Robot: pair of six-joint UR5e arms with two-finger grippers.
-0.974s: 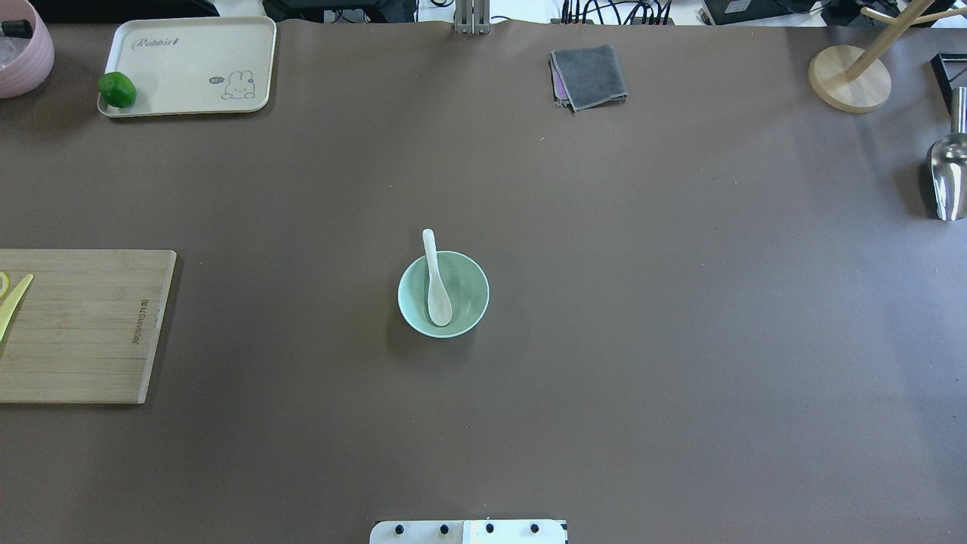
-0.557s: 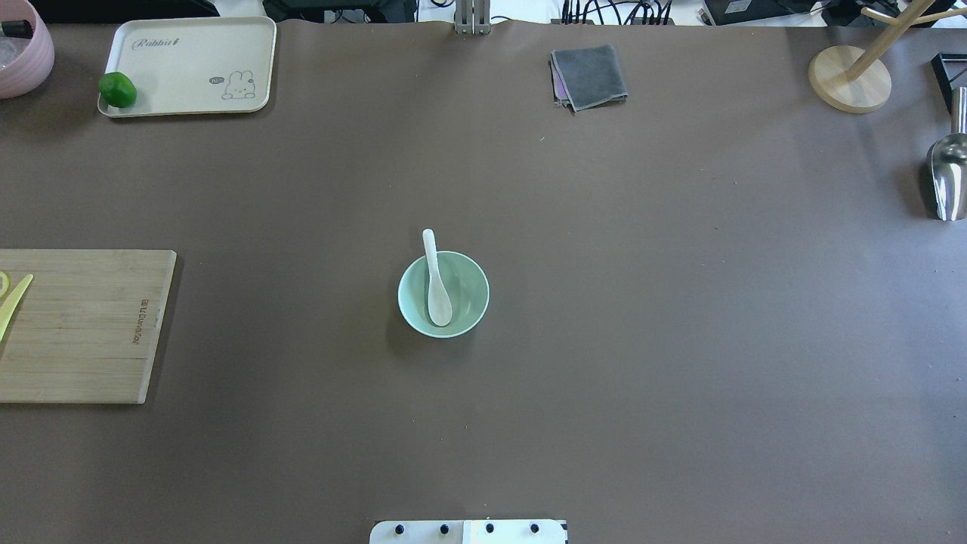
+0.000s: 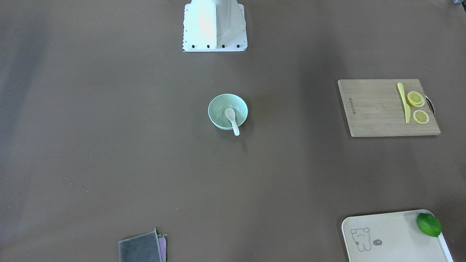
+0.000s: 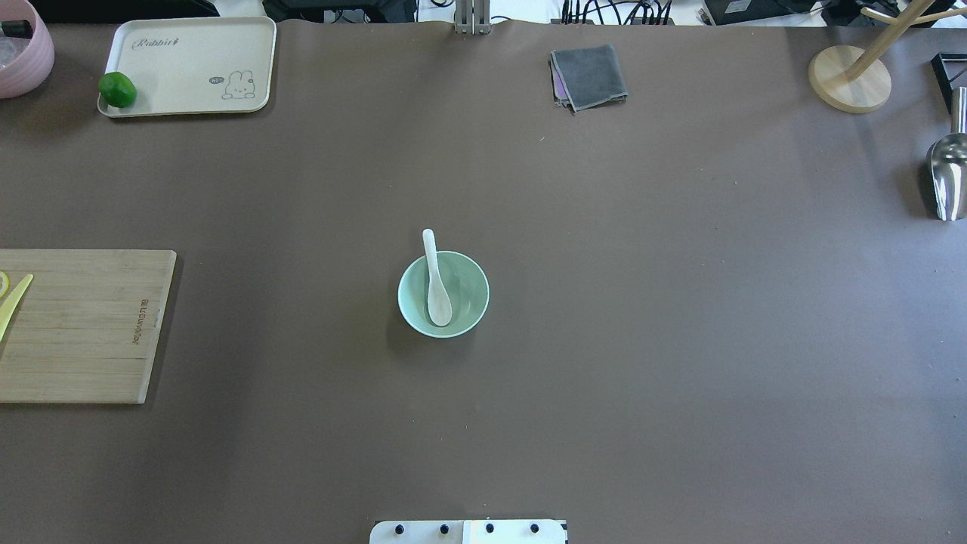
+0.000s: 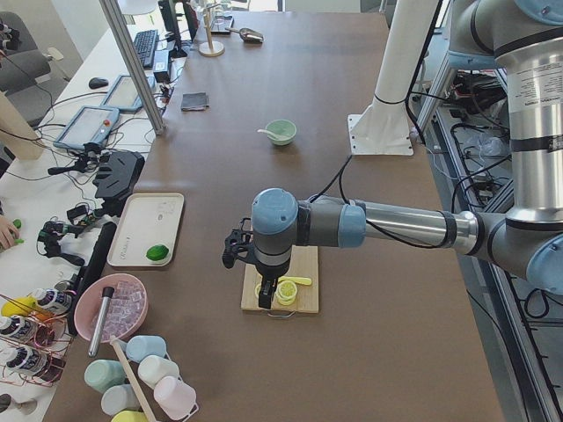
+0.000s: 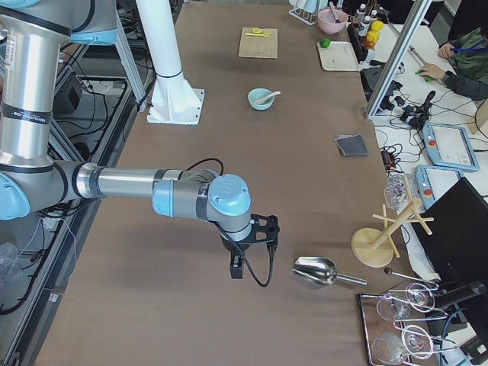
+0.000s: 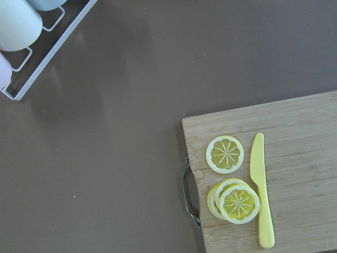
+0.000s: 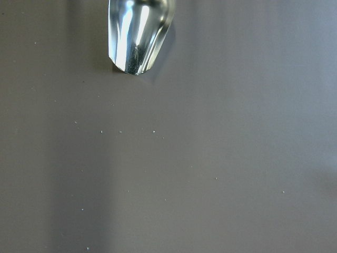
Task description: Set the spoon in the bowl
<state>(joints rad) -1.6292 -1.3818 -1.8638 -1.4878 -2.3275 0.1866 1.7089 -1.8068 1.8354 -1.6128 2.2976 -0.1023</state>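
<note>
Since the white soup spoon (image 4: 434,276) lies with its scoop inside the mint-green bowl (image 4: 470,295) and its handle leaning on the far rim, jutting a little past it, the placing looks done and no step seems left. The bowl stands alone near the middle of the brown table (image 4: 680,302), well apart from everything else. Neither arm is near it. The left gripper (image 5: 266,294) hangs over the left end of the table, above the wooden cutting board (image 4: 83,325) with its lemon slices (image 7: 225,154) and yellow plastic knife (image 7: 260,190). The right gripper (image 6: 238,267) hangs over the right end, just beside a metal scoop (image 4: 948,177). Both show only in the side views, so I cannot tell how their jaws stand; nothing is seen held in either. Wide bare table surrounds the bowl on every side. Clutter keeps to the edges: a cream tray (image 4: 189,64) with a lime (image 4: 117,90) at the far left, a folded grey cloth (image 4: 589,75) at the far edge, and a wooden stand's round base (image 4: 848,79) at the far right.
</note>
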